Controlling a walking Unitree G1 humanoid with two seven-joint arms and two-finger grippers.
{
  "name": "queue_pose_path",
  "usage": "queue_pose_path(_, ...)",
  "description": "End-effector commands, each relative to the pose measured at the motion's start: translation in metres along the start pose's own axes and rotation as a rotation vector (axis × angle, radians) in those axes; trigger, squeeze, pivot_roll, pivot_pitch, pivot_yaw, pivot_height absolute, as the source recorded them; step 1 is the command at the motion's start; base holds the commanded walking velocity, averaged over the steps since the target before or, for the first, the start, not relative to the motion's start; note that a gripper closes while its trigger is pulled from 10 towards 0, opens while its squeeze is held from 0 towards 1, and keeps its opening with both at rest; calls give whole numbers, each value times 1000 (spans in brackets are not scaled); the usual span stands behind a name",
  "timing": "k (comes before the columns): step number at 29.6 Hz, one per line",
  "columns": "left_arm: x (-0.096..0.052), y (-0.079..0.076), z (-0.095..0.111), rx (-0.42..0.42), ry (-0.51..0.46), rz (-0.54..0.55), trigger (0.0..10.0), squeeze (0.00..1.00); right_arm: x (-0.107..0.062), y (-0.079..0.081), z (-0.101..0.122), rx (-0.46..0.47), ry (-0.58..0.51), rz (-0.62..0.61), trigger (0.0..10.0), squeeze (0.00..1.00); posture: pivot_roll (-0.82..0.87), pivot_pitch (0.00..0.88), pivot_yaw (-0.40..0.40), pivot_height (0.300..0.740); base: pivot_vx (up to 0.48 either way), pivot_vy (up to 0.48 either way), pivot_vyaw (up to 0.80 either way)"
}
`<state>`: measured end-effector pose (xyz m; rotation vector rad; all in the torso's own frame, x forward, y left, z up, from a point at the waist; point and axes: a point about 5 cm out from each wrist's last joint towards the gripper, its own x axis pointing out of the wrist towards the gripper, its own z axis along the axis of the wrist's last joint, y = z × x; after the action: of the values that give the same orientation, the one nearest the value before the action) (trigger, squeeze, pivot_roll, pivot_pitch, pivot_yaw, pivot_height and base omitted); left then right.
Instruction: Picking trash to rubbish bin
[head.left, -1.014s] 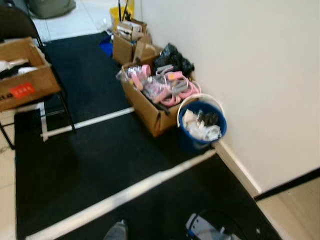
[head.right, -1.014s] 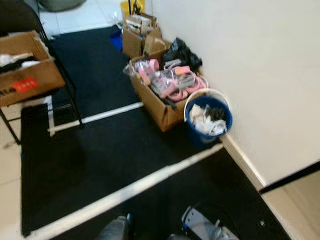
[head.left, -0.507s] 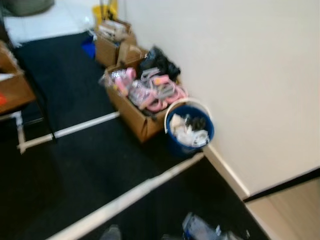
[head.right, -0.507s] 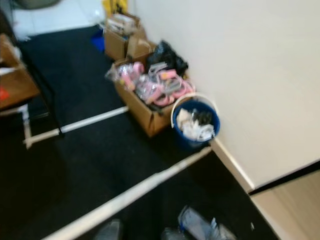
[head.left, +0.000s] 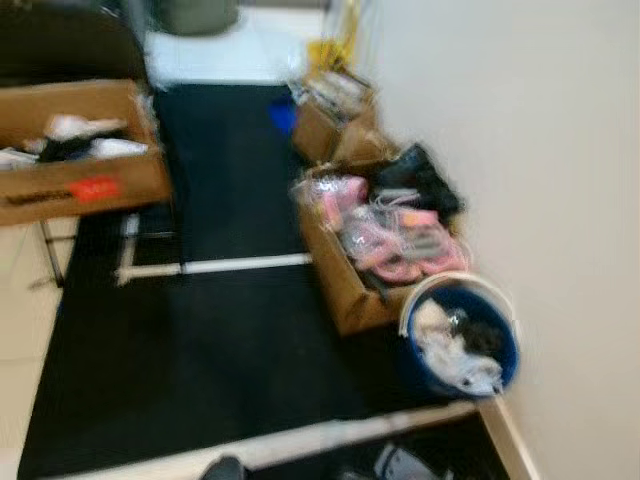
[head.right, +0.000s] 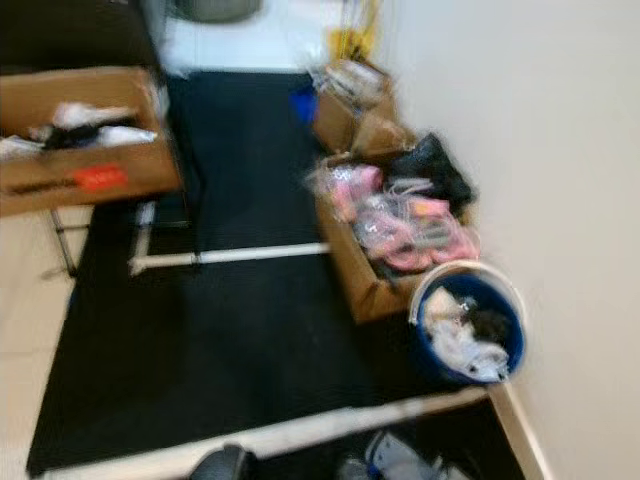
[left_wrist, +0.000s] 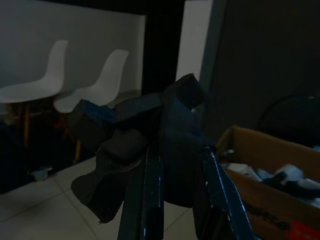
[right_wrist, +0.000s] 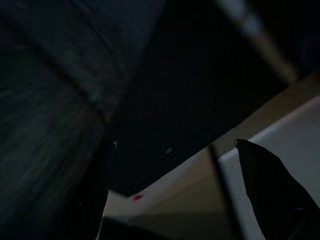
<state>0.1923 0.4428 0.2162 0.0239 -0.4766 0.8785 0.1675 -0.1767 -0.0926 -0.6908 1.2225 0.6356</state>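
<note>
Left wrist view shows the left hand (left_wrist: 177, 200) closed on a dark crumpled lump of trash (left_wrist: 137, 145), so pickup looks done; carrying and dropping remain. The right hand (right_wrist: 175, 200) hangs with fingers spread, holding nothing. Head views, blurred, put the round blue plastic rubbish bin (head.left: 505, 365) at four o'clock against the white wall (head.left: 540, 150), already holding white and dark scraps. At its ten o'clock, touching it, sits an open cardboard box of pink items (head.left: 340, 280). Another cardboard box with a red label (head.left: 80, 180) rests at ten o'clock. White tape lines (head.left: 240, 265) cross the black floor mat (head.left: 210, 350); the path appears unobstructed.
</note>
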Motion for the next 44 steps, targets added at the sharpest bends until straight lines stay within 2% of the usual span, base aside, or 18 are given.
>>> queue_pose_path(1,-4,-1,-6,-3,24,-1,10000,0,3,15,1,17,-18,58,10000,0,165,167,-46,740,375,0,725)
queue_pose_path(11,-3,-5,-8,-8,25,-13,10000,0,3,15,1,37,-23,53,10000,0,162,167,-46,740,372,0,725)
queue_pose_path(24,-1,-11,-2,-7,9,-41,10000,0,3,13,3,45,-28,23,10000,0,169,165,-46,740,373,0,0)
queue_pose_path(29,-2,-46,6,-32,-21,-235,10000,0,3,13,3,52,-23,14,10000,0,175,163,-44,740,373,0,0)
queue_pose_path(31,-7,-68,8,-57,-21,-368,10000,0,3,13,3,48,-20,18,10000,0,176,162,-43,740,375,0,0)
queue_pose_path(32,-15,-89,9,-81,-11,-496,10000,0,3,13,3,42,-19,21,10000,0,179,161,-43,740,364,0,-638)
queue_pose_path(33,-18,-96,9,-91,-6,-541,10000,0,3,13,3,41,-19,20,10000,0,179,161,-43,740,364,0,-638)
queue_pose_path(35,-38,-124,7,-105,28,-741,10000,0,3,13,4,43,-20,20,10000,0,180,161,-41,740,345,0,-531)
queue_pose_path(36,-38,-124,7,-105,28,-741,10000,0,3,13,4,43,-20,20,10000,0,180,161,-41,740,341,0,-519)
queue_pose_path(39,-64,-150,-3,-101,98,-943,10000,0,3,14,4,51,-23,22,10000,0,178,160,-34,740,335,0,-325)
queue_pose_path(44,-74,-156,-10,-84,132,-987,10000,0,3,14,4,56,-24,24,10000,0,175,160,-34,740,330,0,0)
